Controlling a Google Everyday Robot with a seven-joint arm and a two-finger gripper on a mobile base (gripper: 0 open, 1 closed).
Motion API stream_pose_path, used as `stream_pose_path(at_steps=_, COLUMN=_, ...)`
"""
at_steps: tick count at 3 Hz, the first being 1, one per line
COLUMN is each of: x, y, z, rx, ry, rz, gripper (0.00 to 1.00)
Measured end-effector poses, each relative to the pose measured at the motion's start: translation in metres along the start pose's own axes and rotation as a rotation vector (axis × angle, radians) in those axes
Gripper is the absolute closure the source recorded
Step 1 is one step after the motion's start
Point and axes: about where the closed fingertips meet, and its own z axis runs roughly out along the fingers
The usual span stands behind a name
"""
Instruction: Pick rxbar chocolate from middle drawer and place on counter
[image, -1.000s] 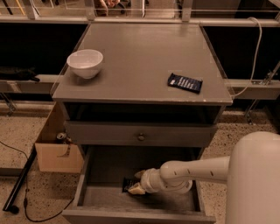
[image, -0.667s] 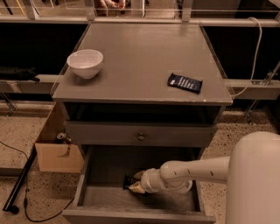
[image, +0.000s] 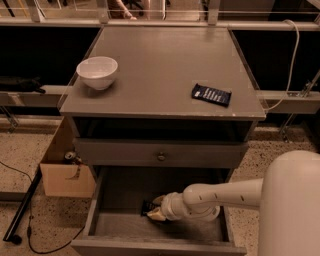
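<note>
Speckled stone flooring (image: 280, 145) is showing around a grey cabinet, and a railing is running along the far side behind it. The counter (image: 160, 70) is carrying a white bowl (image: 97, 72) near its left edge and a navy-blue bar (image: 211, 95) with white print near its right edge, the two lying well apart. Below the counter a closed drawer front (image: 125, 153) with a small round knob (image: 161, 156) is facing the near side.

Under that front the middle drawer (image: 115, 220) is standing pulled out toward the near side, its grey floor showing. The robot's pale arm (image: 225, 195) is reaching in from the right, coming off a rounded white body (image: 292, 210) at the near right corner. The pincer (image: 157, 208) is sitting low inside the drawer, roughly in the middle of its floor and pointing left. The rxbar chocolate (image: 146, 207) is lying as a small dark shape on the drawer floor, right at the tip of the pincer and seemingly touching it. Whether the pincer is spread around the bar or already pinching it, I cannot tell.

To the left of the cabinet a cardboard box (image: 65, 175) is sitting on the floor with a can (image: 70, 157) on its top edge, and a dark cable (image: 30, 240) is trailing across the floor nearer still.
</note>
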Motion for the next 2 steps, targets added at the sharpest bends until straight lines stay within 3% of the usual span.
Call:
stream_pose_path(at_steps=1, x=0.000, y=0.000, z=0.000, rx=0.000, ry=0.000, rz=0.000, gripper=1.00)
stream_pose_path(at_steps=2, x=-0.013, y=-0.003, z=-0.021, rx=0.015, ry=0.025, rz=-0.026, gripper=1.00)
